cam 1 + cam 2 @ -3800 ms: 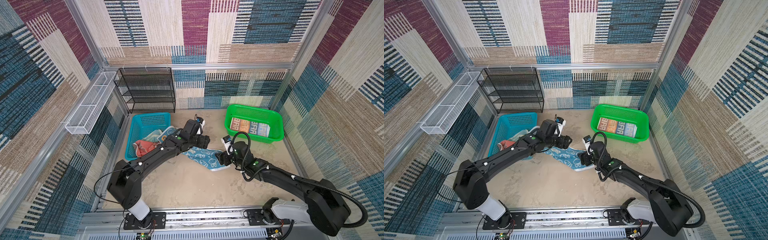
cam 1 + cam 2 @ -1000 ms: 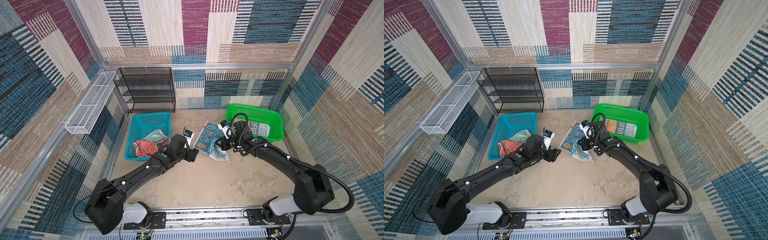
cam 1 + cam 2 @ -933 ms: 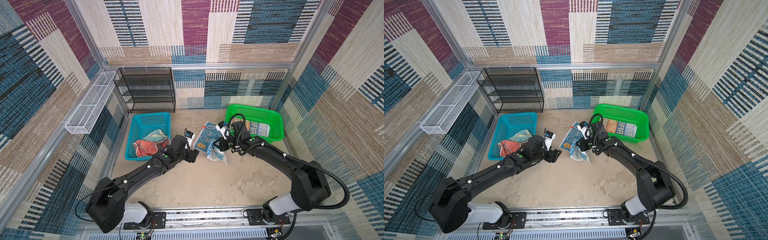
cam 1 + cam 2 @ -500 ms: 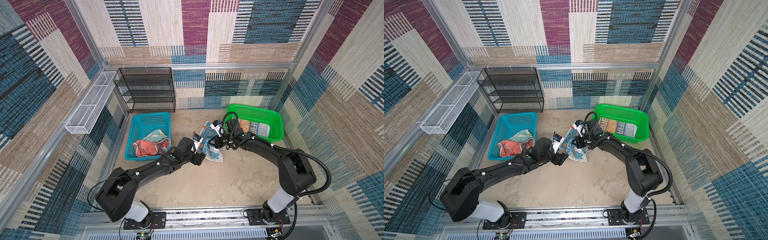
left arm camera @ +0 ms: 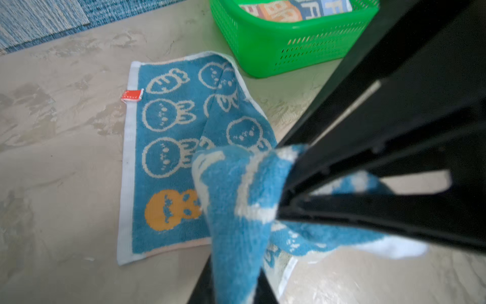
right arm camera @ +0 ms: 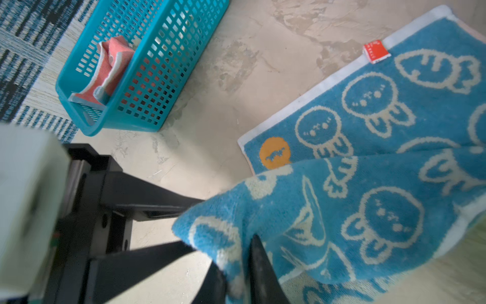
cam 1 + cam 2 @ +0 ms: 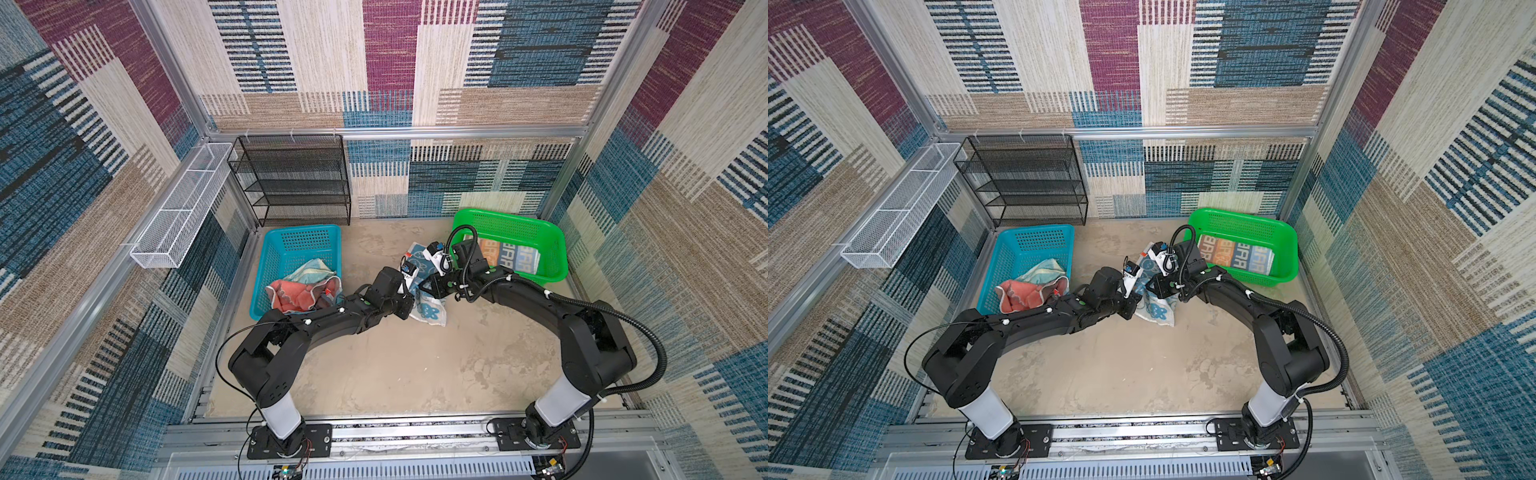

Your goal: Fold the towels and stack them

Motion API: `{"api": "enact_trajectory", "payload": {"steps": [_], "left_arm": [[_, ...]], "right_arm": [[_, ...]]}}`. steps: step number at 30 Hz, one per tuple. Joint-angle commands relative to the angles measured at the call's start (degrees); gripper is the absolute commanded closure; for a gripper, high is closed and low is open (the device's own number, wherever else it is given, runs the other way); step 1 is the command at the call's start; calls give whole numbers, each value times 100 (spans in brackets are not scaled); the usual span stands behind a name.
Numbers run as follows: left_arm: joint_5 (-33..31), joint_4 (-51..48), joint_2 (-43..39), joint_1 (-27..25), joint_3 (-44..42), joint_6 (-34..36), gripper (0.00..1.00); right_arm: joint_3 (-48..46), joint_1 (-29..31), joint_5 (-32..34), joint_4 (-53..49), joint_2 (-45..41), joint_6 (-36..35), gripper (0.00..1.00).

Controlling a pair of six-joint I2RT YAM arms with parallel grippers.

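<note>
The blue rabbit towel (image 7: 430,311) lies part-folded on the table (image 7: 415,365) at the centre of both top views, between the blue basket (image 7: 303,230) and the green basket (image 7: 511,216). The left gripper (image 7: 409,305) and right gripper (image 7: 426,286) meet over it, each with its fingers closed on a raised fold of the cloth. The lettered towel (image 7: 513,257) lies folded in the green basket, right of centre.

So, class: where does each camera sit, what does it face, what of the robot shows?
Both top views: high overhead, looking down; left arm, right arm whole.
Left wrist: on left arm, facing green basket; left tool, right tool.
Right wrist: on right arm, facing blue basket; both tools.
All share the rabbit towel, gripped by both tools.
</note>
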Motion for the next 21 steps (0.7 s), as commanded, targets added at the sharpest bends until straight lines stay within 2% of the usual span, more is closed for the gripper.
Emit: {"api": "enact_trajectory", "payload": {"steps": [1,4,9,16,21], "left_arm": [[151,-119,-66,19,-80,-85,100],[417,-617,-133,45,22,-43,100],[920,-2437,136,251,883,30,100],[2310,-3194,258,645,1248,113,100],[2948,-3393,161,850,1432,352,100]], "right_arm": [[-18,14,463,-25,-41,-85,78],[-20,14,959,-30,-63,-91,67],[-365,14,1497,281,-383,-251,46],[-1158,23,2234,1024,-1255,-913,39],[-2115,330,2097,2063,-2115,-1896,38]]}}
